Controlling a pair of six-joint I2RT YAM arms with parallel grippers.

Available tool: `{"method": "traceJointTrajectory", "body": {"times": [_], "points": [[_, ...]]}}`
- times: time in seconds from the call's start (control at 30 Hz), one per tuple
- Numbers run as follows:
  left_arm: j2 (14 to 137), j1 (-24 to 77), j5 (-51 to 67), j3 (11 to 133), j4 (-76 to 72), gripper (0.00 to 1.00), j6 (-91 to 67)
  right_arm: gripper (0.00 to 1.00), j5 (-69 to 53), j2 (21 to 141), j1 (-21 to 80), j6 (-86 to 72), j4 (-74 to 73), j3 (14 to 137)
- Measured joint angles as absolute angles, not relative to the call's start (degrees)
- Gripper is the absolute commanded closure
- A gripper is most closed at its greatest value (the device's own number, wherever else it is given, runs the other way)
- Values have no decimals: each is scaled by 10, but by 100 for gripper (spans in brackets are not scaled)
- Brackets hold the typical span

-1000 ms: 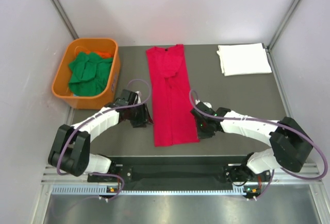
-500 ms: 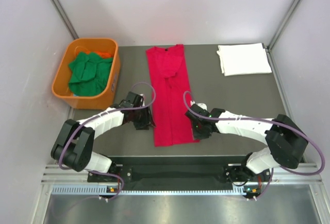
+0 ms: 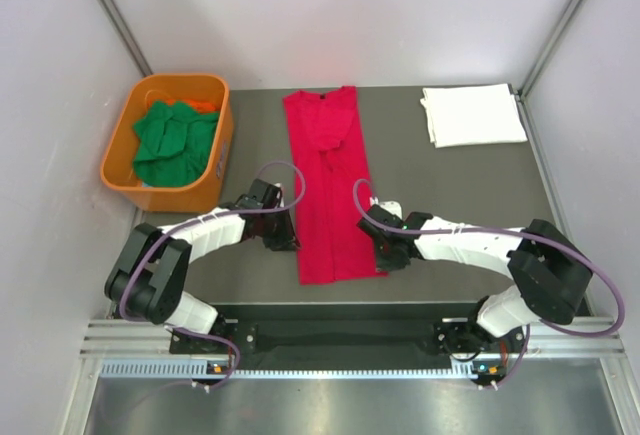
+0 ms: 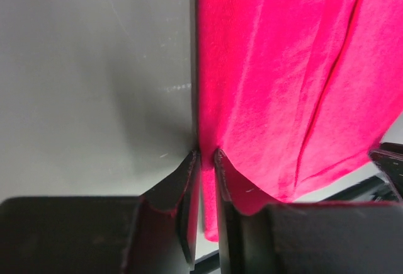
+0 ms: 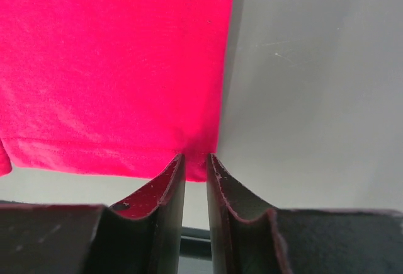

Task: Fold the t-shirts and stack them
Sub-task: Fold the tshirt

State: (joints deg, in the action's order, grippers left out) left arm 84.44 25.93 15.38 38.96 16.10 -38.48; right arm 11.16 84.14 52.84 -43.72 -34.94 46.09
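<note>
The red t-shirt (image 3: 330, 190) lies as a long narrow strip down the middle of the table, collar at the far end. My left gripper (image 3: 290, 241) is at its left edge near the near end. In the left wrist view the gripper (image 4: 206, 155) is shut on that edge of the red cloth (image 4: 283, 79). My right gripper (image 3: 379, 251) is at the shirt's near right corner. In the right wrist view the gripper (image 5: 195, 158) has narrow jaws pinching the hem corner of the red cloth (image 5: 113, 66). A folded white t-shirt (image 3: 472, 115) lies at the back right. Green t-shirts (image 3: 172, 140) lie crumpled in the tub.
The orange plastic tub (image 3: 222, 155) stands at the back left, close to the left arm's elbow. Grey walls and metal posts close in the table on three sides. The table's near edge runs just below the shirt's hem.
Both grippers have hardly moved from the shirt's two side edges near the near end, and now pinch the cloth. The shirt itself has hardly shifted.
</note>
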Motion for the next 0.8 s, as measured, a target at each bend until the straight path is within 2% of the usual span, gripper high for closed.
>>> {"method": "traceJointTrajectory", "body": {"times": [0.23, 0.37, 0.43, 0.8], "points": [[859, 260, 168, 390, 143, 87, -394, 83, 116, 842, 529, -441, -335, 447], [862, 261, 170, 390, 137, 100, -399, 96, 119, 842, 529, -443, -335, 446], [863, 262, 170, 390, 135, 100, -401, 100, 122, 841, 529, -446, -335, 446], [862, 265, 157, 392, 137, 100, -407, 100, 127, 796, 528, -467, -302, 403]]}}
